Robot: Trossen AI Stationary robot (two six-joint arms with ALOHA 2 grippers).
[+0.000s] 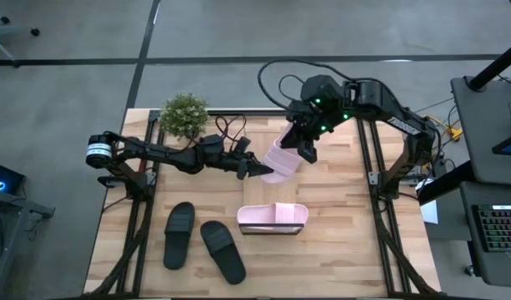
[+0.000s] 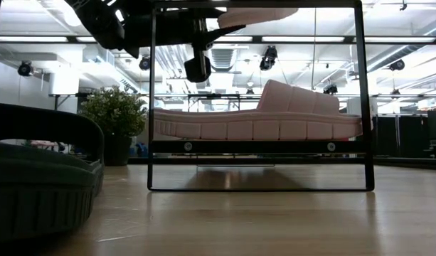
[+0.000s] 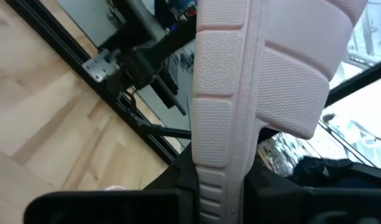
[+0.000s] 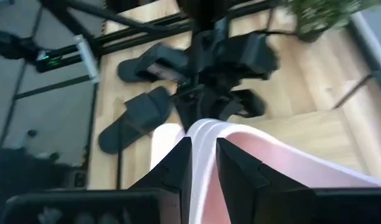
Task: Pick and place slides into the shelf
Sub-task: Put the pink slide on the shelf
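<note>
Two pincers (image 1: 259, 169) (image 1: 307, 152) on one unmarked pink slide (image 1: 280, 160)

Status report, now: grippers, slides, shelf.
Left gripper and right gripper both clamp one pink slide aloft. Other pink slide on shelf. Black slides on table.

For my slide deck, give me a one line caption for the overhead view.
Both grippers, left and right, hold one pink slide aloft.

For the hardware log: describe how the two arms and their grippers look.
Both arms are dark, jointed and slim. The left arm has a white-and-black cylinder at its base end. The right arm shows green lights and a looping black cable. The left gripper and right gripper have dark fingers.
</note>
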